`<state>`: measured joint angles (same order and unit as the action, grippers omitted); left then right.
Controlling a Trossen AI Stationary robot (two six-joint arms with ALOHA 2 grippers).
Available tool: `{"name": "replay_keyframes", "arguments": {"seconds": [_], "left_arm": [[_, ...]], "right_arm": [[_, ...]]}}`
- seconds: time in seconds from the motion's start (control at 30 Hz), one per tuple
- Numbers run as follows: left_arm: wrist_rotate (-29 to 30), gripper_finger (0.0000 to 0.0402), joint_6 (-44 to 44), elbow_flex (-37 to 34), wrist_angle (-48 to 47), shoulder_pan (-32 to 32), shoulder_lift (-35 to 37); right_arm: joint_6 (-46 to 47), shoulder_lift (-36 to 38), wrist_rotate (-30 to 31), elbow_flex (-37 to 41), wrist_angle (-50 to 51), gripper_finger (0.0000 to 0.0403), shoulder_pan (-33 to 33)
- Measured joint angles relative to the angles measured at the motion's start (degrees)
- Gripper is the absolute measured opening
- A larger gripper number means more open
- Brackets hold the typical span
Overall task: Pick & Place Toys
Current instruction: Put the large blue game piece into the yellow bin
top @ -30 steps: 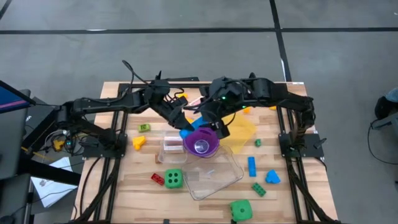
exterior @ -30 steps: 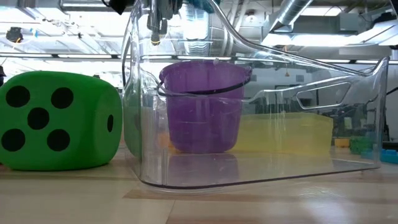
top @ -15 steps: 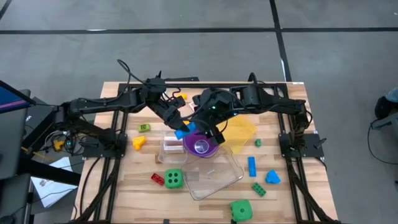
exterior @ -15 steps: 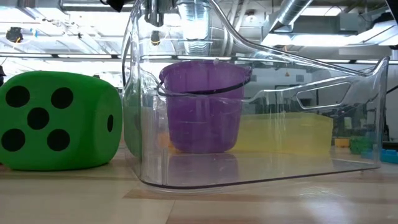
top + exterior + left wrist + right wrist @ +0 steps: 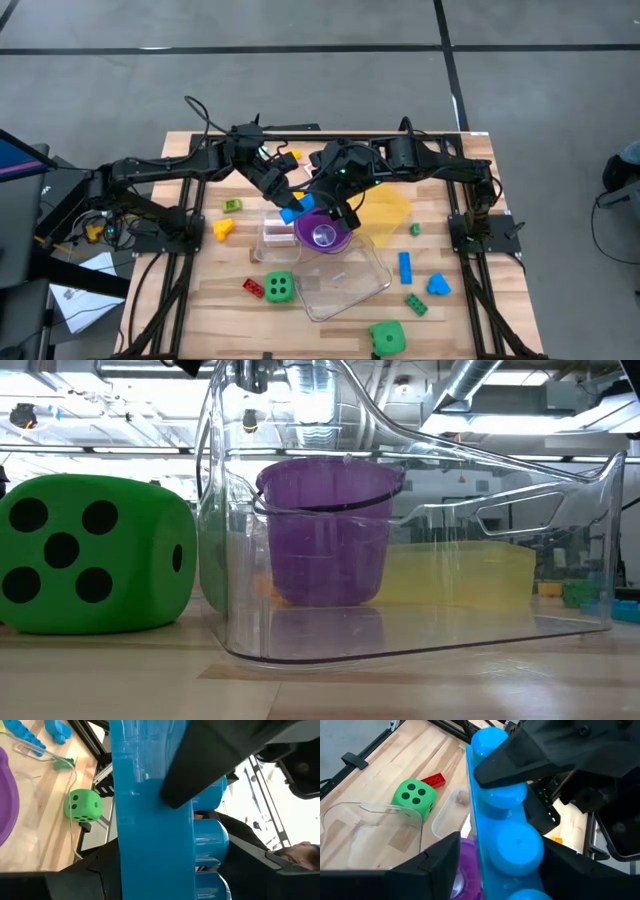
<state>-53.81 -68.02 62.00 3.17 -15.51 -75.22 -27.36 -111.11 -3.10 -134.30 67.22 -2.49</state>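
A long blue studded brick [image 5: 294, 211] hangs over the table's middle, just off the far left rim of the purple cup [image 5: 322, 236], which stands behind a clear tub [image 5: 345, 285]. My left gripper [image 5: 286, 198] and my right gripper [image 5: 326, 206] meet at the brick from either side, but only my left gripper is shut on it. Other toys lie on the wood: two green dice [image 5: 280, 286] [image 5: 388, 337], a red brick [image 5: 253, 287], a yellow bit [image 5: 222, 229], and blue and green bricks [image 5: 404, 266] at the right. My left gripper pinches the blue brick between its two fingers, one on the smooth underside [image 5: 122, 865] and one on the studded top [image 5: 212, 870]. It comes nearly level from the table's far left. The brick is lifted clear. My right gripper is still part open around the same brick, with the studs [image 5: 515, 840] facing its camera. It slants down from the table's right. One finger [image 5: 200, 770] lies across the brick's side.
A yellow translucent tray [image 5: 385, 212] lies right of the cup. A smaller clear tub [image 5: 272, 235] sits left of it. In the low view a green die [image 5: 95, 555] stands beside the clear tub's wall [image 5: 215, 560]. The arms' frames run along both table sides.
My right gripper has shifted a little toward the table's left edge, closer to my left gripper and the blue brick, then kept still. The brick has stayed lifted over the cup's rim.
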Motion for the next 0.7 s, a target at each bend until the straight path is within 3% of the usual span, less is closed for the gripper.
{"name": "replay_keyframes", "arguments": {"seconds": [0.13, 0.33, 0.7], "left_arm": [[-0.01, 0.0256, -0.01, 0.00, -0.11, 0.00, 0.00], [-0.06, 0.0260, 0.11, 0.00, -0.16, 0.02, -0.02], [-1.67, 0.0289, 6.98, 0.00, -0.48, -2.17, -0.07]], "right_arm": [[0.36, 0.00, 0.13, 0.00, -0.13, 0.0207, -0.01], [0.38, 0.00, 0.11, 0.00, -0.11, 0.0128, 0.08], [4.45, 0.04, 0.27, -0.02, 0.76, 0.0129, 1.17]]}}
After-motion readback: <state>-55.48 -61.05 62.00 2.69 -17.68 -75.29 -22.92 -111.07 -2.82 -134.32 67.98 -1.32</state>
